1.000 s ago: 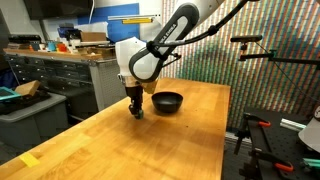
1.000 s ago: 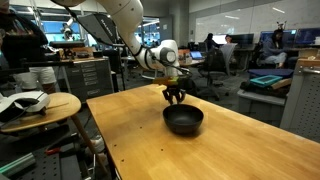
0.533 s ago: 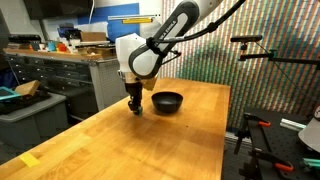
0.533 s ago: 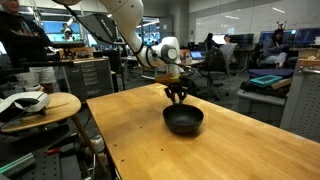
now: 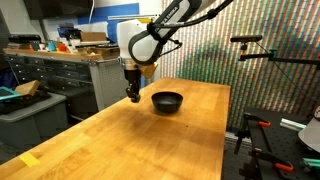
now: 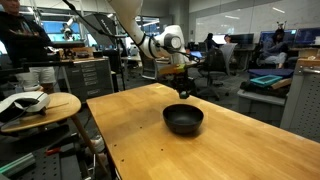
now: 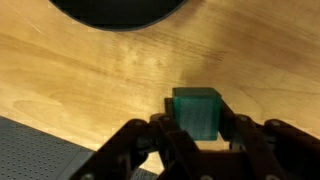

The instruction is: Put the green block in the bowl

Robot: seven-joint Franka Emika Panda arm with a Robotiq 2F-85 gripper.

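In the wrist view the green block sits clamped between my gripper's fingers, lifted above the wooden table. The black bowl's rim shows at the top of that view, ahead of the block. In both exterior views my gripper hangs above the table, beside the glossy black bowl. The block is barely visible in the exterior views.
The wooden table carries a yellow tape patch near its front corner. A grey cabinet with clutter stands behind. A round stool stands beside the table. The table's edge runs close below the gripper.
My gripper has risen from the table surface with the green block in it and shifted a little sideways. The bowl has not moved.
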